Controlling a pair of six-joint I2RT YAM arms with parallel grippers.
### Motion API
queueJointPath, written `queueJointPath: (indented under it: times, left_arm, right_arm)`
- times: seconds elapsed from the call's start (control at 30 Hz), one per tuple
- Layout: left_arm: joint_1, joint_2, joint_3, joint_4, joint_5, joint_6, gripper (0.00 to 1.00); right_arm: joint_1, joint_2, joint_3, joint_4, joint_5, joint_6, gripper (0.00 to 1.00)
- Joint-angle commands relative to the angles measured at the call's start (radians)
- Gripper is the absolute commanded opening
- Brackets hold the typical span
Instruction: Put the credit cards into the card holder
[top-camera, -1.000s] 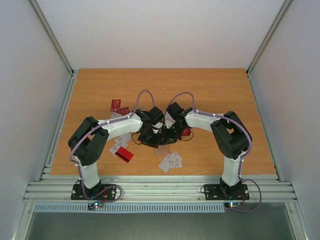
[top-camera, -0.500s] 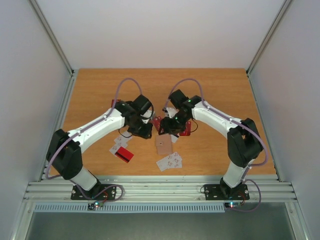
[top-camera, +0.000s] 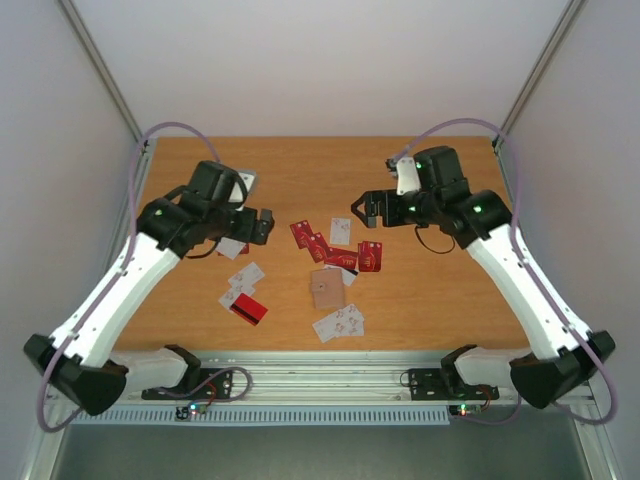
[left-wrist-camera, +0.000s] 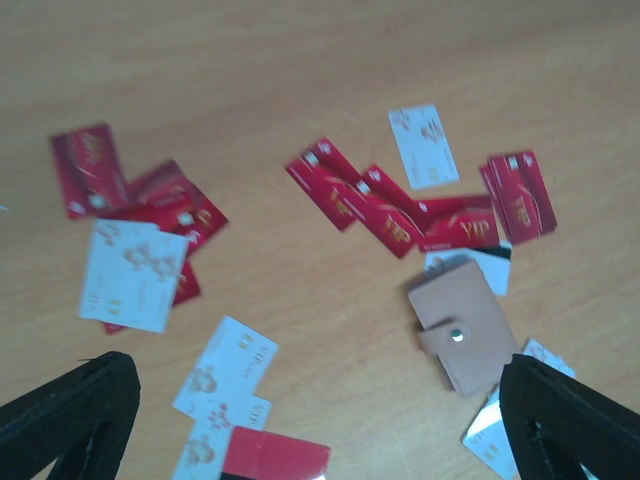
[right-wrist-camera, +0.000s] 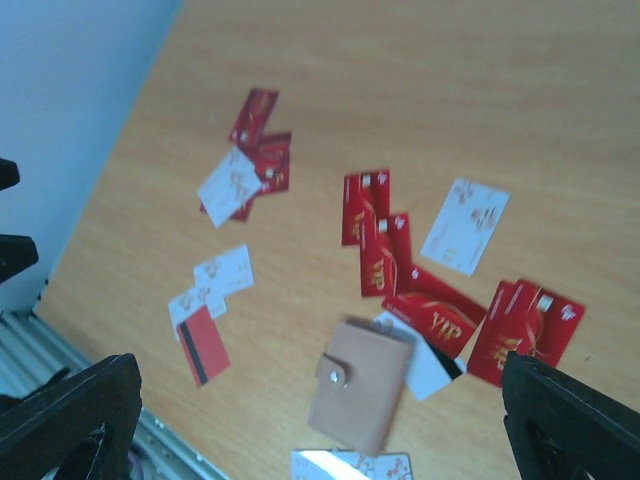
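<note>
The wooden surface (top-camera: 440, 300) fills the middle of the top view. Over it the left arm (top-camera: 120, 288) reaches in from 8 o'clock and the right arm (top-camera: 515, 285) from 4 o'clock, both lifted well above the things.

The left gripper (top-camera: 262, 227) hangs at about 10 o'clock of the surface's centre. It is released: its wrist view shows the dark fingers (left-wrist-camera: 75, 415) spread wide, with nothing between them. The right gripper (top-camera: 362, 212) hangs at about 1 o'clock, likewise released and empty, its fingers (right-wrist-camera: 70, 410) far apart.

The card holder (top-camera: 327, 288) lies flat and closed, snap upward, just toward 6 o'clock from the centre and apart from both grippers.

The credit cards (top-camera: 322, 246) lie loose around it:
- An overlapping red row sits at its 12 o'clock.
- A white card (top-camera: 341, 231) lies just beyond that row.
- A red pair (top-camera: 370, 257) lies at 1 o'clock.
- A white card with a black stripe (left-wrist-camera: 480, 265) pokes out from under the holder's far edge.
- Two white ones (top-camera: 340, 322) sit at 5 o'clock.
- A red card with a dark stripe (top-camera: 248, 311) lies at 8 o'clock, touching more white cards (top-camera: 245, 275).
- A small red and white heap (top-camera: 232, 248) lies below the left gripper.
</note>
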Motion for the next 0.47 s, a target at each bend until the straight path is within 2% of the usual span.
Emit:
queueJointPath:
  times: [0.0, 0.23, 0.43]
  left_arm:
    - [0.015, -0.067, 0.025, 0.015, -0.133, 0.06, 0.99]
    - [0.015, -0.126, -0.001, 0.039, -0.175, 0.052, 0.99]
    - [0.015, -0.158, -0.014, 0.034, -0.183, 0.045, 0.99]
  right_arm:
    - [-0.003, -0.068, 0.029, 0.008, 0.124, -0.001, 0.99]
    - [-0.003, -0.142, -0.039, 0.073, 0.104, 0.037, 0.99]
    - [-0.003, -0.131, -0.029, 0.055, 0.134, 0.058, 0.99]
